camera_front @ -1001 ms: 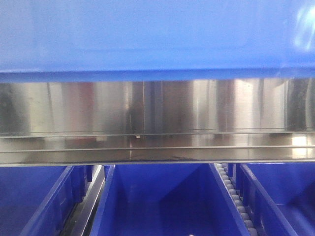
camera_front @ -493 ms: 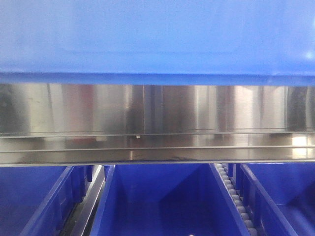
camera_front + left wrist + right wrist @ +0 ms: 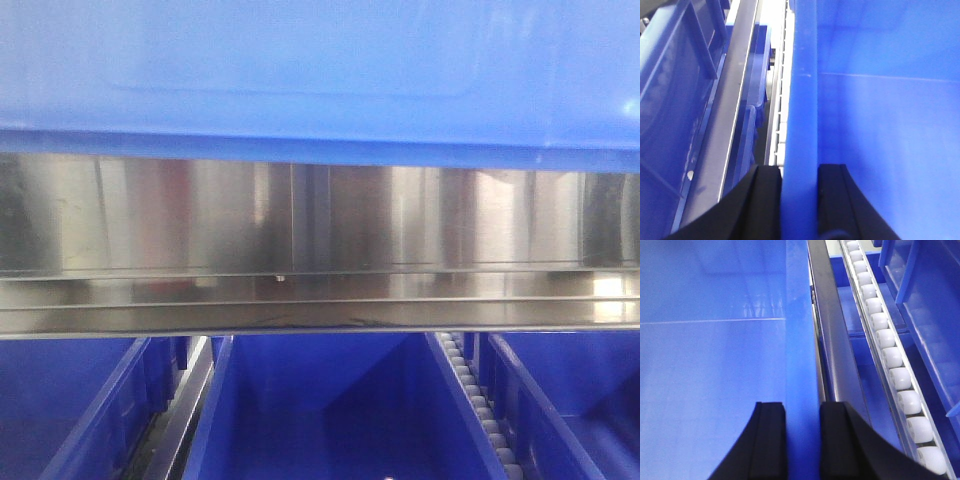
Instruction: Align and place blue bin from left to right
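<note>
The blue bin [image 3: 320, 60] fills the top of the front view, its lower edge hanging above a steel shelf rail [image 3: 320, 240]. In the left wrist view my left gripper [image 3: 799, 172] is shut on the blue bin's left wall [image 3: 802, 100], one black finger outside and one inside. In the right wrist view my right gripper [image 3: 802, 410] is shut on the bin's right wall [image 3: 797, 315] in the same way. The bin's smooth inner floor [image 3: 705, 365] shows beside each gripper.
Darker blue bins [image 3: 320, 410] sit in a row below the steel rail, with white roller tracks [image 3: 480, 410] between them. A roller track [image 3: 890, 355] and steel rail [image 3: 827, 330] run right of the held bin; another rail [image 3: 735, 110] and bins [image 3: 670, 100] lie left.
The blue bin's lower edge has tilted slightly: its left side rose a little while its right side stayed about level. The rail and lower bins are unchanged.
</note>
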